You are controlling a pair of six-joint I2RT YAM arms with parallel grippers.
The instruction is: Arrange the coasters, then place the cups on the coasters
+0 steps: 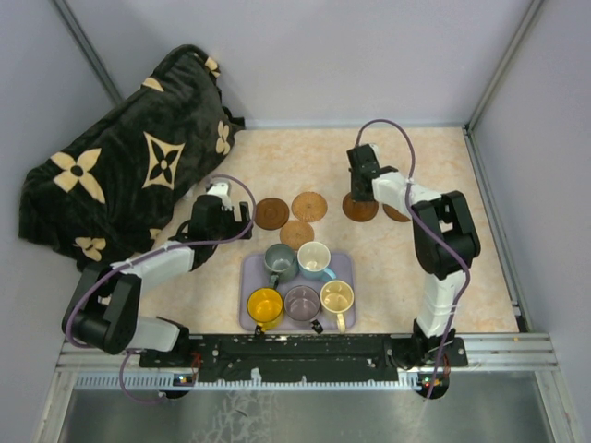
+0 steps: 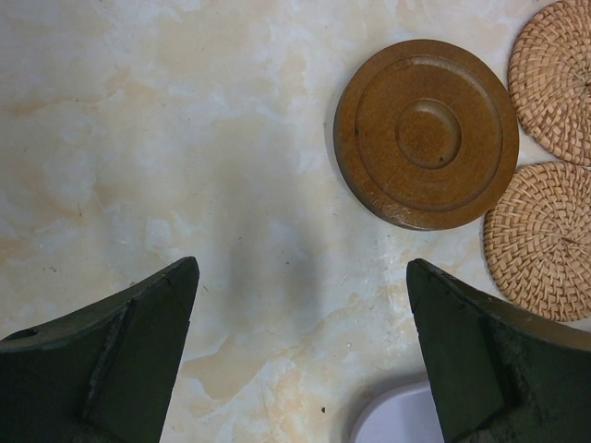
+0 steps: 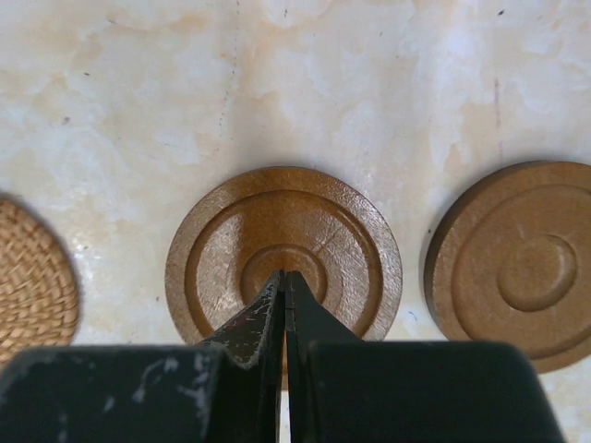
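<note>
Coaster being worked: a dark wooden disc (image 3: 323, 231), ringed grooves, sunk centre, flat on the marble-look table (image 3: 138, 92), right of middle. Second wooden disc (image 3: 517, 263) sat just beside it to the right, not touching; a woven coaster (image 3: 28, 277) lay off to the left.

Right claw (image 3: 284, 286) was fully closed, holding nothing, tips over the disc's sunk centre. Couldn't tell if they actually pressed on it.

Judgement: the wood is stiff, light and prob. slick on this top, and too low for an easy pinch from above. Best bet is nudging via the recess, or jaws across the rim. The woven ones look rougher w/ a bit of give, so they should grip easier at the edge.

Further left, a third wooden disc (image 2: 425, 134) and two woven ones (image 2: 545, 240) lay close together. Left claw (image 2: 302, 268) hovered over bare table next to them, jaws spread wide, empty.

Nearer the arms, all five cups (image 1: 302, 302) stood on a lavender tray (image 1: 344, 264), none on a coaster yet. They look hard and breakable, so take them by the wall at the rim.
</note>
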